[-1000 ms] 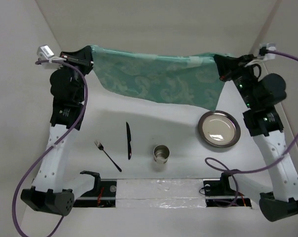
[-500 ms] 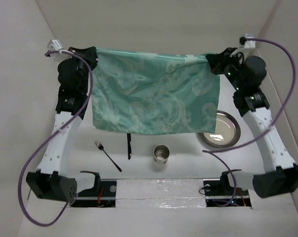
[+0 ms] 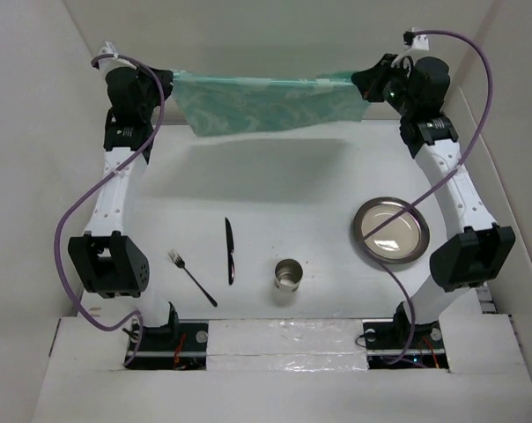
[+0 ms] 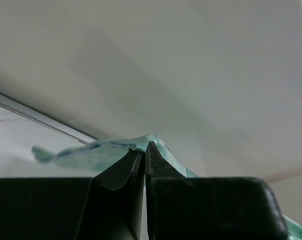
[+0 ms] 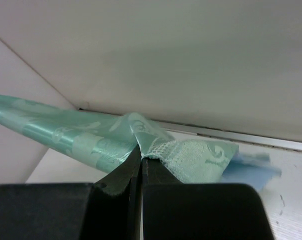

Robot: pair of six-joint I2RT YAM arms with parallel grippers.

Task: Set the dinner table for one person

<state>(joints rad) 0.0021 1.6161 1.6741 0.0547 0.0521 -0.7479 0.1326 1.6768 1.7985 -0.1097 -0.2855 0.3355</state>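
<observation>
A mint-green patterned cloth mat (image 3: 266,106) hangs stretched between my two grippers, high over the far part of the white dinner table (image 3: 284,189). My left gripper (image 3: 167,81) is shut on its left corner (image 4: 116,150). My right gripper (image 3: 363,81) is shut on its right corner (image 5: 191,157). On the table lie a silver plate (image 3: 391,230), a metal cup (image 3: 288,275), a black knife (image 3: 230,250) and a fork (image 3: 192,277).
White walls (image 3: 37,132) stand on the left, the far side and the right. Purple cables (image 3: 99,198) loop along both arms. The arm bases (image 3: 284,339) sit on a raised white ledge at the near edge.
Both grippers have moved farther back and down with the cloth. The cloth hung down wide over the table before; now only a narrow band shows and the plate and knife are uncovered.
</observation>
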